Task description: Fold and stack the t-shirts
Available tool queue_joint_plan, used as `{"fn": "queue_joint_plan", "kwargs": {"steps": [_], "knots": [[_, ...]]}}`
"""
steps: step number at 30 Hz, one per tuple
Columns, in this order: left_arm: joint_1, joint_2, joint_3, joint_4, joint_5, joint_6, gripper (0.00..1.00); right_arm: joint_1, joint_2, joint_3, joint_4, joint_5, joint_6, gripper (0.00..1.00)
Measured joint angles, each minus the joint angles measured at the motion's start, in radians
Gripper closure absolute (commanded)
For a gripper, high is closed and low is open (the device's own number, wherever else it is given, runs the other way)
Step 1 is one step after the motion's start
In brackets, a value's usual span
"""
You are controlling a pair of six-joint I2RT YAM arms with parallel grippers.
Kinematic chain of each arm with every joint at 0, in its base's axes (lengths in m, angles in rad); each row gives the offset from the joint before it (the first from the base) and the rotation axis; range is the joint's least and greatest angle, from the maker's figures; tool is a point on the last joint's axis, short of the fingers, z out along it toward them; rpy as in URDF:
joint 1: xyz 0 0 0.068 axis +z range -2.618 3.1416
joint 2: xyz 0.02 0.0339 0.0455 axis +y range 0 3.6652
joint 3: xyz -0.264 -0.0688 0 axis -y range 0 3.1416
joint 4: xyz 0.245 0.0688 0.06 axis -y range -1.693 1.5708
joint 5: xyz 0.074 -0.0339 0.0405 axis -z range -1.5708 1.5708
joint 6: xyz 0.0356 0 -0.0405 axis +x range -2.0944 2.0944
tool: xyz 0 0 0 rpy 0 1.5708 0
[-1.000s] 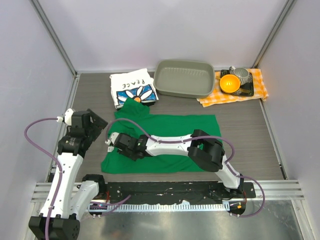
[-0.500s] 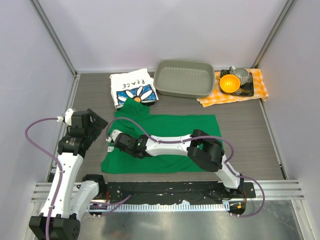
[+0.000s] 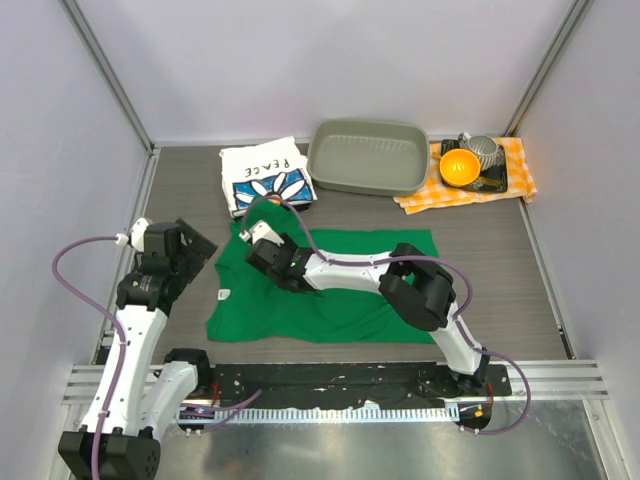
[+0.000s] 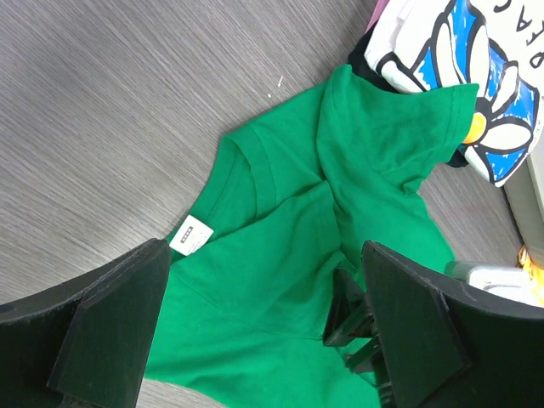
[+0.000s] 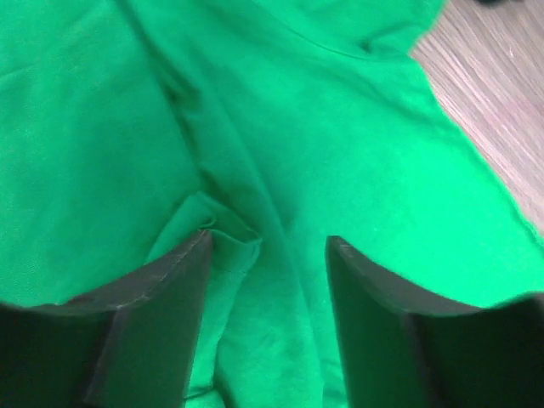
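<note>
Free passage over table (image 3: 495,275) right of green t-shirt (image 3: 340,300); grey tub (image 3: 365,157), white t-shirt (image 3: 262,178) crowd far edge.

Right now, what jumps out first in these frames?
The green shirt lies spread mid-table. The right arm stretches across it, with the right gripper open over its far left part. Behind it, the folded PEACE shirt sits beside a grey tub, and an orange bowl stands out at the far right.
</note>
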Motion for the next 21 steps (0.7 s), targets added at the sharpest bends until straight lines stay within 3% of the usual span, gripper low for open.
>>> {"fn": "queue_joint_plan", "kwargs": {"steps": [9, 14, 21], "knots": [[0.0, -0.024, -0.069, 0.008, 0.047, 0.002, 0.0, -0.032, -0.088, -0.09, -0.013, 0.152, 0.101, 0.01], [-0.024, 0.001, -0.13, 0.027, 0.14, 0.025, 0.0, -0.076, -0.356, -0.285, -0.035, 0.165, 0.179, 0.0], [-0.185, 0.114, -0.163, 0.122, 0.227, 0.048, 0.0, -0.323, -0.742, -0.558, -0.043, 0.1, 0.293, 0.0]]}}
